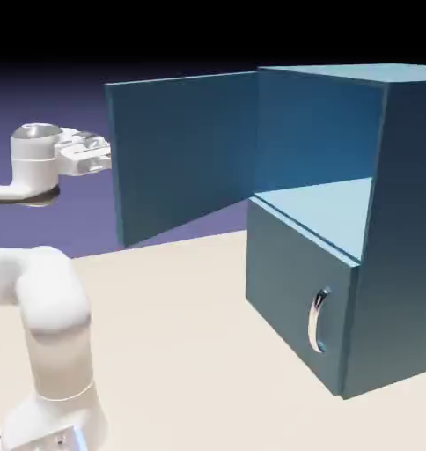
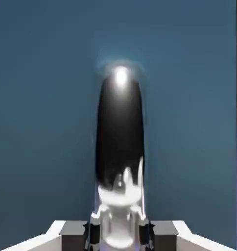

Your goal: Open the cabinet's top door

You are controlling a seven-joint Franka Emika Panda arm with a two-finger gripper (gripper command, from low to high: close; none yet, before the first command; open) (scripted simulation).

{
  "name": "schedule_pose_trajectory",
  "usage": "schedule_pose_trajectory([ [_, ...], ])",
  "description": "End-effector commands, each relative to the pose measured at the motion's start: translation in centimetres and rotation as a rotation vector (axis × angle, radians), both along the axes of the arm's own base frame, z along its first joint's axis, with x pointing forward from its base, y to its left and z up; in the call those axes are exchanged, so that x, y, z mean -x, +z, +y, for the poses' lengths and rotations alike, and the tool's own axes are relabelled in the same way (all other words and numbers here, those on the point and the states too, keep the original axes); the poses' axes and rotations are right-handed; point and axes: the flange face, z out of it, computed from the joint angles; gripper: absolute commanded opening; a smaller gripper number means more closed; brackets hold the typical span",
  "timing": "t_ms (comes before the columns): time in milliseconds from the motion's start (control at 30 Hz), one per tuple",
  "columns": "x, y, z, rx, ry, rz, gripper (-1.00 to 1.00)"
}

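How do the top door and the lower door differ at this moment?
The top door stands swung wide open, baring the cabinet interior; the lower door is shut flush. The top door is the taller panel, the lower door shorter. The pincer sits at the top door's handle, while the lower door's handle is untouched. Both are flat teal-blue panels.

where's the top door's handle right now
In the hand view the top door's handle sits dead centre, between the claw tips, against the swung-open top door; the exterior view hides it.
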Motion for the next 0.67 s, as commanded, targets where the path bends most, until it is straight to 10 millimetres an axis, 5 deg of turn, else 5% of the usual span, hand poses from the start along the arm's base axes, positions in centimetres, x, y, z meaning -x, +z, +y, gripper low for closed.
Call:
schedule_pose_trajectory([
  [0,0.0,0.0,0.9,0.000,-0.023,0.000,-1.00],
  [633,-2.0,0.0,15.2,0.000,-0.372,0.000,-1.00],
])
